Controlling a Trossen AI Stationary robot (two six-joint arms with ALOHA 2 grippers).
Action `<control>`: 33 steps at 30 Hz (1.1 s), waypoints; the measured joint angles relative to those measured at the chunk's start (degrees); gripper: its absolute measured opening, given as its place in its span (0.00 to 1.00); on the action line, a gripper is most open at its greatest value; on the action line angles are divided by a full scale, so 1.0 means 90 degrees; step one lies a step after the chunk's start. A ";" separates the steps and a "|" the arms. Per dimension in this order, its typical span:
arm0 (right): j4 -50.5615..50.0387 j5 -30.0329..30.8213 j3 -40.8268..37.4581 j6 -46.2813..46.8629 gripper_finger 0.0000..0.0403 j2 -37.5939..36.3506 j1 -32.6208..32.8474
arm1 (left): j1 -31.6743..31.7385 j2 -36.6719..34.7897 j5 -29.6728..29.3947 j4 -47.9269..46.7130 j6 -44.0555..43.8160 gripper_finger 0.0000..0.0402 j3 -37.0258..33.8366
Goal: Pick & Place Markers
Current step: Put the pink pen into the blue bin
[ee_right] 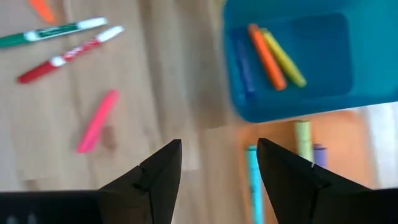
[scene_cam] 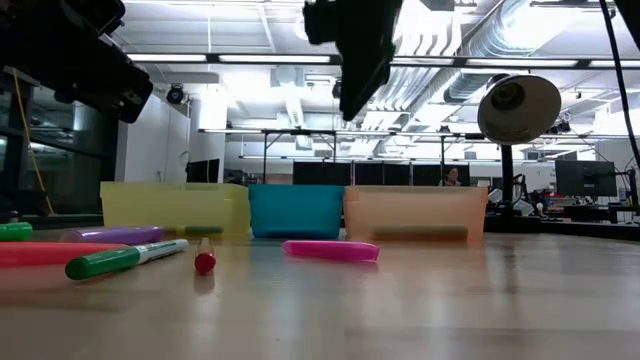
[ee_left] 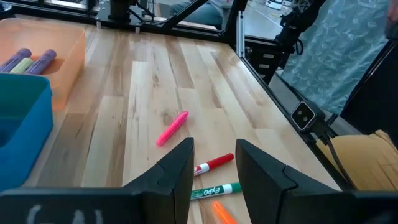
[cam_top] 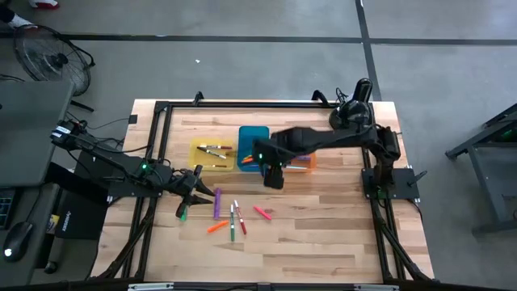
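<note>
Wooden table (cam_top: 323, 242) — three trays (cam_top: 253, 139), six loose markers (cam_top: 216, 202) — both grippers (cam_top: 273, 179) open, empty.

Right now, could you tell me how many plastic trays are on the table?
3, in a row: the yellow tray nearest the left arm, the blue tray in the middle, and the orange tray, partly hidden under the right arm.

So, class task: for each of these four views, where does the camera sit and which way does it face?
High: overhead, straight down; both arms show, left gripper and right gripper.
Low: tabletop level, facing the yellow tray, blue tray, orange tray.
Left wrist: looks past its open fingers across the table.
Right wrist: looks down past open fingers.
Shared: pink marker.
</note>
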 joint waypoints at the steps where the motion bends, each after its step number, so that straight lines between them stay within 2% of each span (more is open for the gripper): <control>1: 0.0002 0.0040 0.0000 0.0132 0.49 0.0000 0.0128 | 0.0000 0.0000 -0.0002 0.0000 0.0000 0.29 0.0000; 13: 0.0349 0.0756 -0.0015 0.1869 0.49 0.0056 0.1388 | 0.0000 0.0000 -0.0007 0.0000 -0.0053 0.29 0.0000; 18: 0.0743 0.0846 -0.0019 0.2052 0.49 0.0370 0.1747 | -0.0002 0.0000 -0.0019 -0.0048 -0.0053 0.29 0.0000; 25: 0.0953 0.1162 -0.0022 0.2704 0.49 0.0897 0.1949 | 0.0000 0.0000 -0.0063 -0.0196 -0.0102 0.29 0.0000; 33: 0.0995 0.1178 -0.0024 0.3036 0.48 0.1298 0.1944 | -0.0001 -0.0001 -0.0063 -0.0202 -0.0104 0.29 0.0000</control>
